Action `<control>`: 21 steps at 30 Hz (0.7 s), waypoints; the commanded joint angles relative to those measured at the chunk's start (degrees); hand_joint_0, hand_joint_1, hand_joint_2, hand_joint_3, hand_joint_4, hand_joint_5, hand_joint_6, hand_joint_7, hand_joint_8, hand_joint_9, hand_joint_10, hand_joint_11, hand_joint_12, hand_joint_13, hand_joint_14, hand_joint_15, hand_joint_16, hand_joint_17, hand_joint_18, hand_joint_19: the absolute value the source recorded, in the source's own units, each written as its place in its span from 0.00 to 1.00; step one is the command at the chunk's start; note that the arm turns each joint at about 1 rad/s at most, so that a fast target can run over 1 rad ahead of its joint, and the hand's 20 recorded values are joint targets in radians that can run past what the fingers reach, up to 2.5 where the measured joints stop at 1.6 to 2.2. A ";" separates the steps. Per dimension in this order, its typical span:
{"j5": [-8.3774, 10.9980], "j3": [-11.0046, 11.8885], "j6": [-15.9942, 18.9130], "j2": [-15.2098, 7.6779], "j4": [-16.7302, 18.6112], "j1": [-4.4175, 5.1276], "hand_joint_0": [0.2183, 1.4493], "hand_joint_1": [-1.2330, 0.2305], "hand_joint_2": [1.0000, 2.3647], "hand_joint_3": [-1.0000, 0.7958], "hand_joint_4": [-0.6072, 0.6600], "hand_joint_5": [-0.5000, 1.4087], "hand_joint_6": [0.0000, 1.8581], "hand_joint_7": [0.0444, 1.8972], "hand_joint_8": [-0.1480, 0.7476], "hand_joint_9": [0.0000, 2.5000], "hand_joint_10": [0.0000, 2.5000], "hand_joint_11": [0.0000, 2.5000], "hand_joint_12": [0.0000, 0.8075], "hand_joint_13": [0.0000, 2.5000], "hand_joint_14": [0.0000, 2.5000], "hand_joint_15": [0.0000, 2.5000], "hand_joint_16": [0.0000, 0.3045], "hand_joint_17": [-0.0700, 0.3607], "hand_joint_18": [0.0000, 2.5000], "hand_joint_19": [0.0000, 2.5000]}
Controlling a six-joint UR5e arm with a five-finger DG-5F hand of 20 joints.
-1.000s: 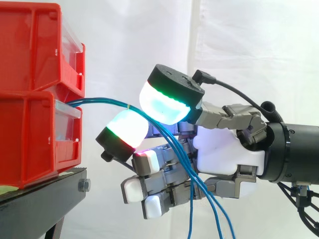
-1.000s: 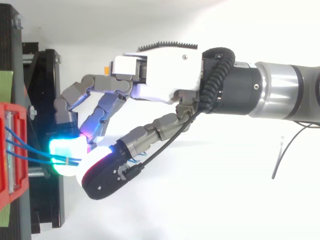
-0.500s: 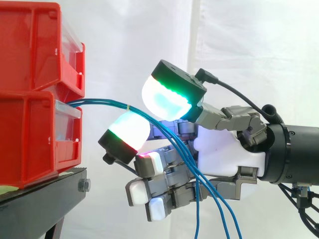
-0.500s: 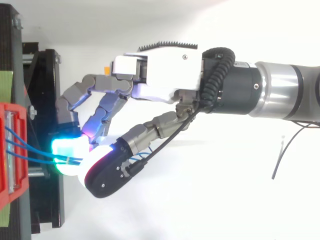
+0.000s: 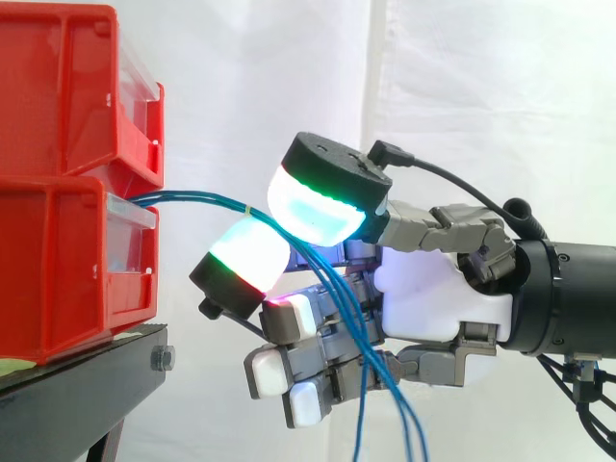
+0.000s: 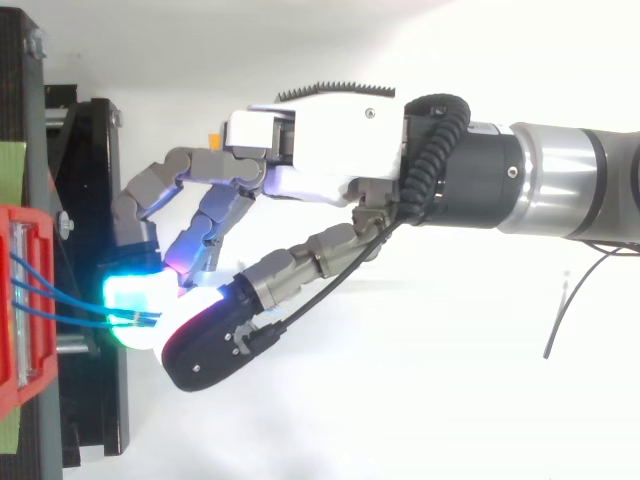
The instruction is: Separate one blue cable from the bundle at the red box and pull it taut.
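The blue cables [image 5: 192, 199] come out of the front of the lower of 2 stacked red bins [image 5: 58, 269], which sit on a black stand [image 5: 87, 385]. They run level to the right as a bundle bound by a small pale tie [image 5: 246, 206]. The hand [image 5: 433, 298] has its fingers curled, its glowing fingertips [image 5: 313, 207] pinching the bundle just past the tie. The cables then hang down in front of the palm.

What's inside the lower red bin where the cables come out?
Blue cables leave the lower red bin over its front; their ends inside are hidden by its wall and the upper red bin.
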 commanded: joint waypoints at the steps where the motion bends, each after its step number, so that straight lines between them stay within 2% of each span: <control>1: 0.00 -0.01 0.00 0.02 0.00 0.00 0.32 0.31 0.02 0.51 0.46 0.16 0.48 0.58 0.51 0.39 0.01 0.40 0.48 0.37 0.01 0.23 0.16 0.41 0.33 0.28; 8: 0.00 0.08 0.79 0.02 -0.96 -0.26 0.33 0.32 0.02 0.55 0.39 0.17 0.49 0.57 0.51 0.41 0.01 0.43 0.49 0.37 0.01 0.23 0.16 0.41 0.33 0.28; 15: 0.09 0.52 5.45 0.02 -2.02 -0.35 0.33 0.33 0.02 0.54 0.39 0.17 0.49 0.56 0.52 0.42 0.01 0.44 0.49 0.37 0.01 0.23 0.16 0.42 0.34 0.27; 21: 0.09 1.22 7.56 0.02 -2.46 -0.70 0.33 0.33 0.02 0.53 0.40 0.17 0.49 0.55 0.51 0.42 0.01 0.44 0.49 0.38 0.01 0.24 0.16 0.42 0.34 0.28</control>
